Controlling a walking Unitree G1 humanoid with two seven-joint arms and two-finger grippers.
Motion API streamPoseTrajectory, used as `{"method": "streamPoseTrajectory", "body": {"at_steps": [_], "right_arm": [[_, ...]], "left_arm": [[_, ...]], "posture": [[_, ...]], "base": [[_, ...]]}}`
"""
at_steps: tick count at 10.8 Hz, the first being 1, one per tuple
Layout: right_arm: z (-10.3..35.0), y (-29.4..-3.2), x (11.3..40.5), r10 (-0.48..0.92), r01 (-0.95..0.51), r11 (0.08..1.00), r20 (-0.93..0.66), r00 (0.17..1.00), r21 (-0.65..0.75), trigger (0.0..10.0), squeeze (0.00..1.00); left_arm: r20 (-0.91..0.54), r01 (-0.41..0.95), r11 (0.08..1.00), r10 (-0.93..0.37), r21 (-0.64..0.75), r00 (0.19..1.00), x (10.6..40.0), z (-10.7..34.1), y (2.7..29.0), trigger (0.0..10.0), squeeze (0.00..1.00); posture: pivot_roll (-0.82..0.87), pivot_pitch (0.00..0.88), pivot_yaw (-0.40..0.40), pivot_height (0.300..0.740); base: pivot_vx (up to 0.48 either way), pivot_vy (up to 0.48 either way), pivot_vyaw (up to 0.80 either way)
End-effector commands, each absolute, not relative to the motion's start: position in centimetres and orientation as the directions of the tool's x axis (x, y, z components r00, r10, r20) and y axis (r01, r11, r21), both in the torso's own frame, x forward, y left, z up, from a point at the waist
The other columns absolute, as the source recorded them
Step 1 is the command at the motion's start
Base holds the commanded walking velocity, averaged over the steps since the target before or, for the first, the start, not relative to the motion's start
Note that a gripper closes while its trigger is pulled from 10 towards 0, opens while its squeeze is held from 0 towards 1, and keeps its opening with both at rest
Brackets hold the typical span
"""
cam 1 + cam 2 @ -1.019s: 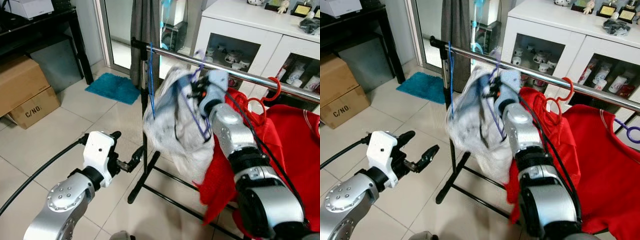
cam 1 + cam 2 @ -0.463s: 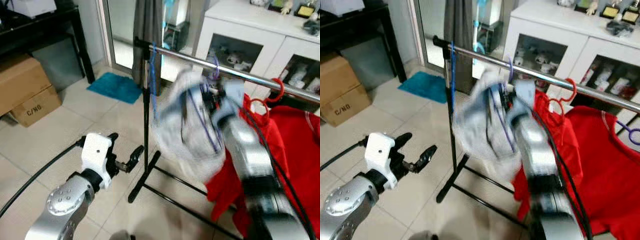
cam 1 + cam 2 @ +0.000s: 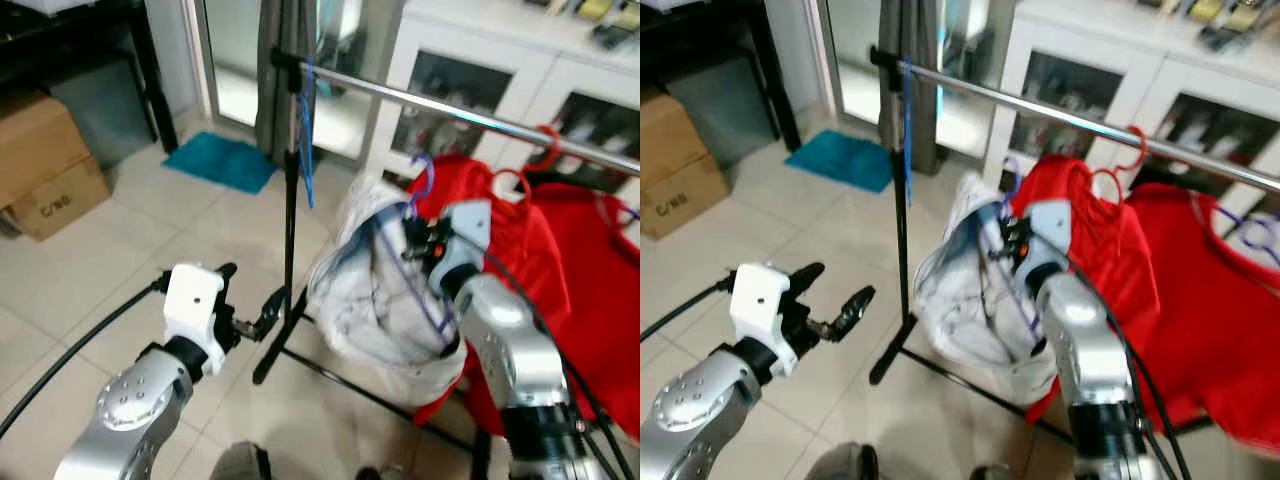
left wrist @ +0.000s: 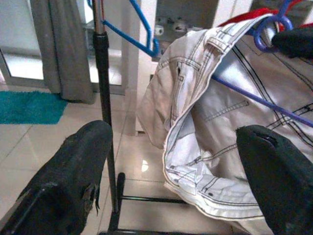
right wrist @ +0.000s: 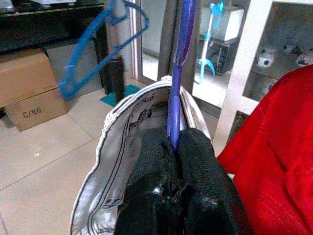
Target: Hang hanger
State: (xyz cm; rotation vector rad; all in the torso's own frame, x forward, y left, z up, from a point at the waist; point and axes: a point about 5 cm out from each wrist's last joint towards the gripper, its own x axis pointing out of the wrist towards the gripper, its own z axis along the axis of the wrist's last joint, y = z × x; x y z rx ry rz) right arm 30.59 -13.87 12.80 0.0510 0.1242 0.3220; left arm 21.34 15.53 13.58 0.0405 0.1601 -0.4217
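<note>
The purple hanger (image 3: 415, 262), carrying a white garment (image 3: 375, 300), sits right of the frame's centre in the left eye view, below the steel rail (image 3: 470, 118) and not yet hooked on it. The right gripper (image 5: 172, 161) is clenched on the hanger's neck, both black fingers pinched against the purple wire. Its hook points up but hangs well under the rail.

The step in hand looks like the carry away from the rail. The next move, as I judge it, calls for raising the hook above the bar, then lowering it over, into the free stretch between the blue hanger (image 3: 305, 140) near the rack's upright and the red garments (image 3: 560, 260) at the right.

The left gripper (image 3: 262, 316) hovers low at the lower left, fingers spread and holding nothing.

Containers: cardboard boxes (image 3: 45, 165) stand at the far left, closed, contents unseen. The white cabinet (image 3: 440, 85) behind the rail holds small items behind glass, too blurred to name.
</note>
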Motion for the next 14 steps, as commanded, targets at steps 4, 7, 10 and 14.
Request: {"method": "streamPoseTrajectory", "body": {"at_steps": [4,7,10,14], "right_arm": [[15.1,-12.5,30.3,0.442,-0.441,0.897,-0.055,0.895,0.019,0.0,0.00],[16.8,-9.8,29.0,0.656,-0.655,0.747,0.030,0.754,0.110,0.0,0.00],[18.6,-8.7,28.1,0.732,-0.739,0.656,0.111,0.672,0.151,0.0,0.00],[19.5,-9.0,28.1,0.728,-0.740,0.652,0.136,0.672,0.166,0.0,0.00]], "left_arm": [[-0.161,0.410,0.912,-0.401,0.022,0.902,21.8,13.6,15.8,10.0,0.00],[-0.175,0.459,0.879,-0.435,0.129,0.883,23.2,13.9,16.6,10.0,1.00],[-0.264,0.449,0.841,-0.378,0.301,0.887,26.4,11.9,17.9,10.0,0.00],[-0.268,0.481,0.828,-0.413,0.286,0.870,27.3,10.7,17.6,0.0,0.00]], "posture": [[0.04,0.000,-0.040,0.740],[0.06,0.000,-0.042,0.740],[0.04,0.000,-0.029,0.740],[0.04,0.000,-0.022,0.740]], "base": [[-0.273,0.000,0.00],[0.000,0.000,0.00],[0.000,0.000,0.00],[0.000,0.000,0.00]]}}
